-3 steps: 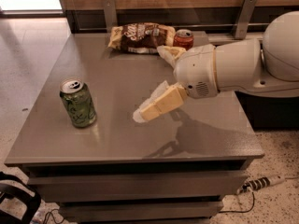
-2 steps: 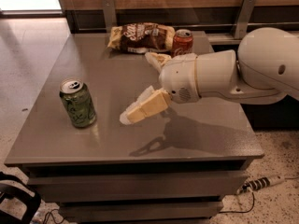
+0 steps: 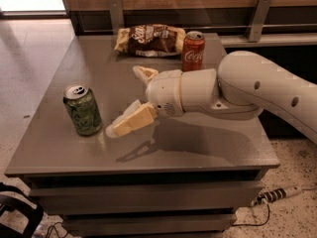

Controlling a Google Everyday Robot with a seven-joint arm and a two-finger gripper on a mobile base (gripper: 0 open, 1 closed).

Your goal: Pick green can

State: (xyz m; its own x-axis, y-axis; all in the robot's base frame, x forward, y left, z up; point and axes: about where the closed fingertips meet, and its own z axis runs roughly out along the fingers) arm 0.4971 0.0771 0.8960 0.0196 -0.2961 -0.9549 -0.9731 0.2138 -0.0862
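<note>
The jaws of the white two-finger gripper (image 3: 125, 101) are spread wide and nothing is held between them; one cream-padded finger (image 3: 131, 122) is angled down toward the tabletop, and the other is raised beyond it, further from the camera. The pale green soda can with darker scribbled markings and a silver pull-tab top (image 3: 82, 109) is found just ahead of the lower fingertip, near it but apart from it, and outside the gap. The step in hand is judged to be the reach; it would be done well if the open span were carried forward until the can's body sat between both pads, centred about mid-height, with closing left until then, since a nudge from the lower finger could tip or slide the can. The can is stood upright on the flat grey table (image 3: 208, 148), its long axis vertical and its silver top pointing up. Behind the jaws, well apart, a red Coca-Cola can (image 3: 193, 51) and a brown crinkled snack bag (image 3: 151, 39) are seen at the table's far edge; the thick white arm (image 3: 257, 86) is extended back from the wrist.
</note>
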